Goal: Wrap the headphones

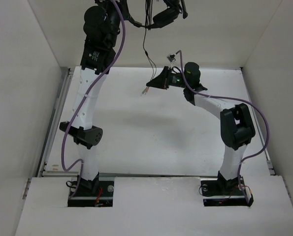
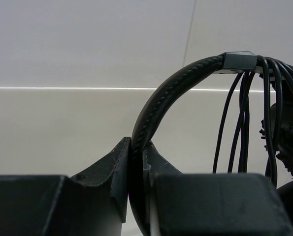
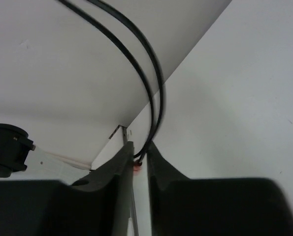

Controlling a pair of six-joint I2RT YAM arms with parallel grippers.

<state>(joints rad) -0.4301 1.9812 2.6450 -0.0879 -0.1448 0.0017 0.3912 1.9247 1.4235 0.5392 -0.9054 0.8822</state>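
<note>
High at the back, the black headphones [image 1: 162, 16] hang from my left gripper [image 1: 136, 22], which is shut on the stitched headband [image 2: 158, 105] with both jaws pressed flat against it. Several turns of thin black cable [image 2: 244, 113] drape over the headband beside an earcup [image 2: 288, 140]. From the headset the cable [image 1: 147, 54] drops to my right gripper [image 1: 150, 84] above the table's far middle. Its jaws are pinched narrow on two strands of cable [image 3: 153, 98], and a pinkish plug [image 3: 136, 167] shows between them. The coloured plugs [image 1: 146, 91] dangle just below its fingertips.
White walls close in the white table [image 1: 136, 142] on the left, back and right. A metal rail [image 1: 56, 123] runs along the table's left edge. Purple arm cables [image 1: 257, 118] loop beside both arms.
</note>
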